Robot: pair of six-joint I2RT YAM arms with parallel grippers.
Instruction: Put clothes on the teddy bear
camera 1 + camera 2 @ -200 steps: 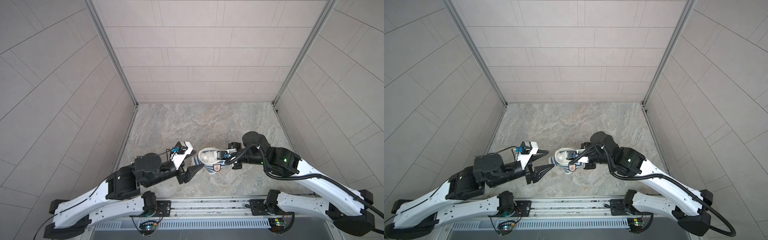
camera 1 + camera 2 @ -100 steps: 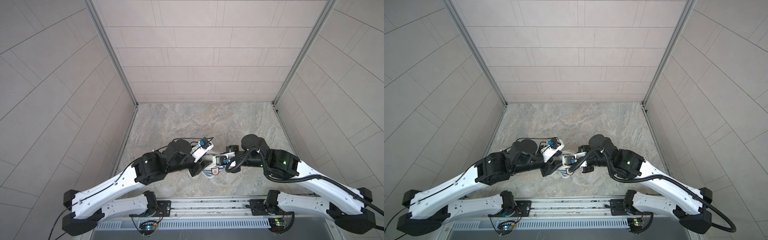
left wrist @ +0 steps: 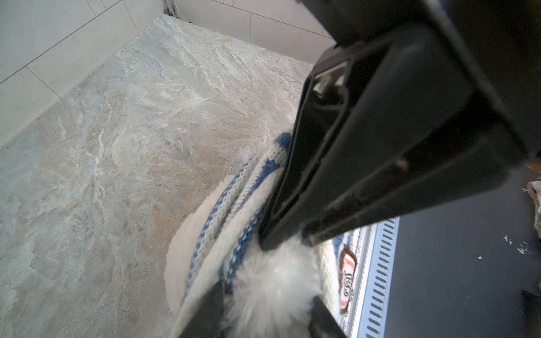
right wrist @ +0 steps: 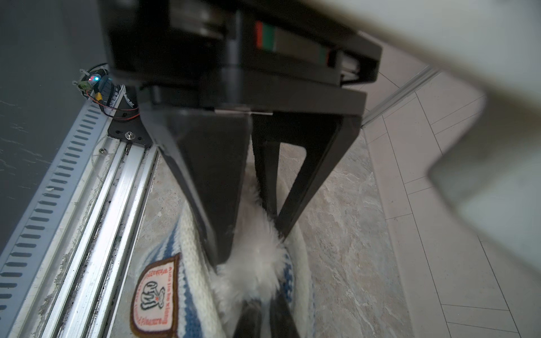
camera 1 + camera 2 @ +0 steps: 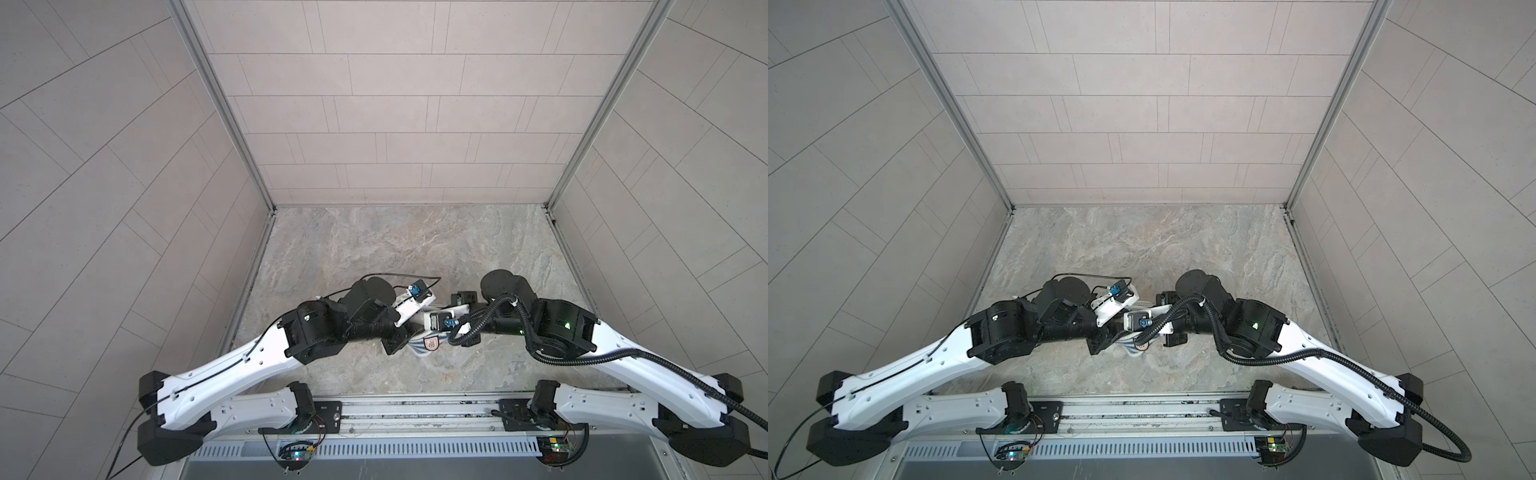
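Right gripper [image 4: 251, 248] has its jaws pinched tight on a tuft of white fur, and that fur is the teddy bear [image 4: 251, 275], right in the middle of the right wrist view. Left gripper [image 5: 401, 338] reaches into the opening of the shirt [image 3: 225, 202], a finger on either side of the white fur. Its black tips sit at the bottom edge of the left wrist view, but whether those jaws are open or clamped I cannot tell. In both top views the bear sits low and centre on the stone-look table [image 5: 395, 249], squeezed between the two grippers and almost wholly covered by them. Only a scrap of stripe and the badge [image 5: 430, 343] peek out below.

How far along? By my reading, midway. The shirt is on the bear, wrapped round it in a rumpled band, with fur bursting out of one opening. Which opening, and which part of the bear, I cannot make out, and no face shows. Left to do, I'd judge: draw the knit down over the body and smooth it flat, badge to the front.

The count: one bear, one shirt with one badge, two grippers.
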